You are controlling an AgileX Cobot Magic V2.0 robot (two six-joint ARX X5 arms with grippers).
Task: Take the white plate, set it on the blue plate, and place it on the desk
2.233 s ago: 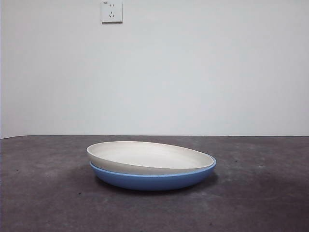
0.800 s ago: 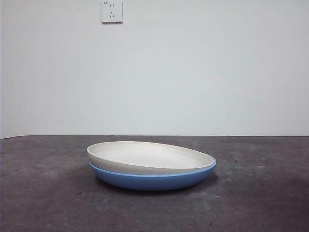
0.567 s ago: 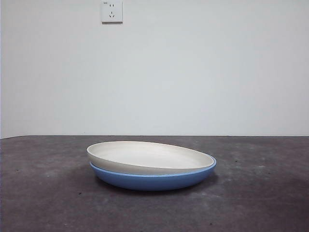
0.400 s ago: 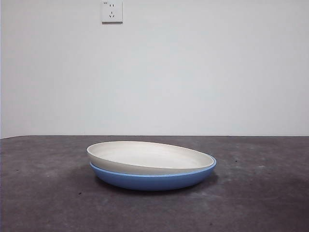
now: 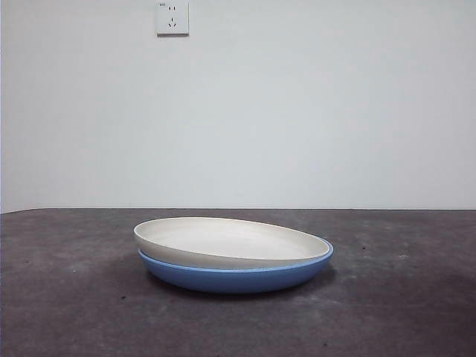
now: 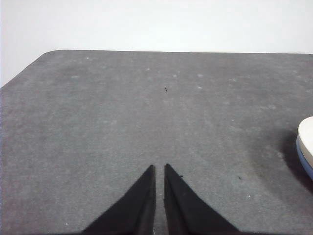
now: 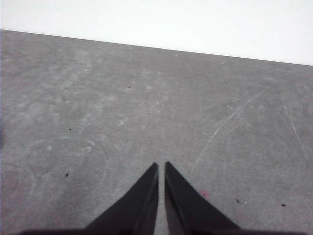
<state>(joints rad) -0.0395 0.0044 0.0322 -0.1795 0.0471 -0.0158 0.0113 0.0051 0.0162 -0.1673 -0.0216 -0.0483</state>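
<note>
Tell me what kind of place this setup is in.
Probably a bare indoor test bench, not a home kitchen. A dark mottled desk stands against a plain white wall with one wall socket. Only the white plate, resting tilted in the blue plate, is on it.

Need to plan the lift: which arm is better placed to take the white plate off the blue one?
Probably left. The left tool, shut and empty, has the white plate and blue plate at the edge of its view; the right tool, also shut, sees only bare desk.
</note>
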